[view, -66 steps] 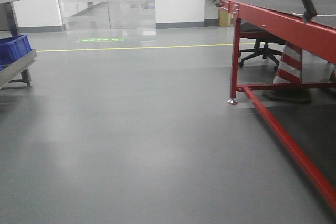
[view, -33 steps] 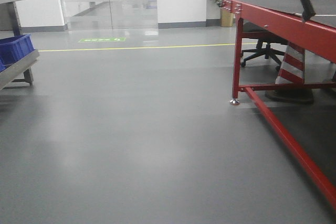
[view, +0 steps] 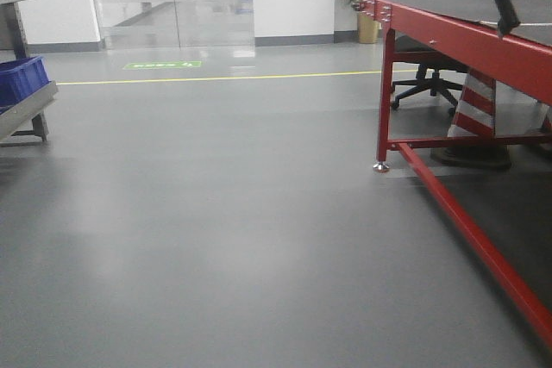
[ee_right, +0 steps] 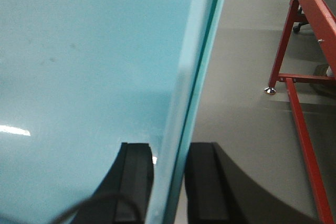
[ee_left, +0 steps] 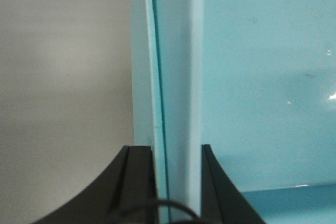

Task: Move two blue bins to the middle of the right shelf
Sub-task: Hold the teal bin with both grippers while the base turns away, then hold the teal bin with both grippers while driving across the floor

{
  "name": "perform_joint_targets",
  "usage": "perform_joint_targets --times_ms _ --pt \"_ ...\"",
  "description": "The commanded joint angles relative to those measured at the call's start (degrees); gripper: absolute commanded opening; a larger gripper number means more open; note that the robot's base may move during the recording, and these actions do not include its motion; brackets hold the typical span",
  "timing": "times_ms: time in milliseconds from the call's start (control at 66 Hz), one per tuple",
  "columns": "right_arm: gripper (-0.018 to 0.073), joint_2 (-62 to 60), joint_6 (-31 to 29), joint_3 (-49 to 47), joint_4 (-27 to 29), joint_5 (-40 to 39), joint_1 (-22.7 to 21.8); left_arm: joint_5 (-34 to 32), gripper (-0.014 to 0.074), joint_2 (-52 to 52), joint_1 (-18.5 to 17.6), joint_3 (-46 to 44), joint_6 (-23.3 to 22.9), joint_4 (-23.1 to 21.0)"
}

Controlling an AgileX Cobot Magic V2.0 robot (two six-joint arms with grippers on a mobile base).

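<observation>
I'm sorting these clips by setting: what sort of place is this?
Probably a warehouse-style lab or workshop floor: a grey metal shelf rack holding a dark blue plastic bin, a red steel-framed workbench, and a yellow line marked across the smooth grey floor.

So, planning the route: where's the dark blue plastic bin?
The dark blue plastic bin sits at the front view's far left edge on a grey metal shelf, opposite the red-framed table.

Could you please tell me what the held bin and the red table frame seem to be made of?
Bin: likely smooth moulded plastic, going by its soft sheen and thin rim lip. Table frame: probably painted steel, glossy red with visible bolts.
</observation>
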Motion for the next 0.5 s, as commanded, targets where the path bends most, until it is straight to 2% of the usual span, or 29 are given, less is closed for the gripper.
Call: perform_joint_targets --times_ms 0,485 --pt "-0.0153 -0.8 -1.0 -0.1 0.4 -5.0 0.4 -6.2 -0.0111 -0.9 -0.6 -1.3 -0.3 -5.5" --pt "-0.0153 -0.8 -1.0 -0.1 0.4 -5.0 0.4 -6.2 -0.0111 -0.9 -0.6 -1.3 -0.3 -5.5"
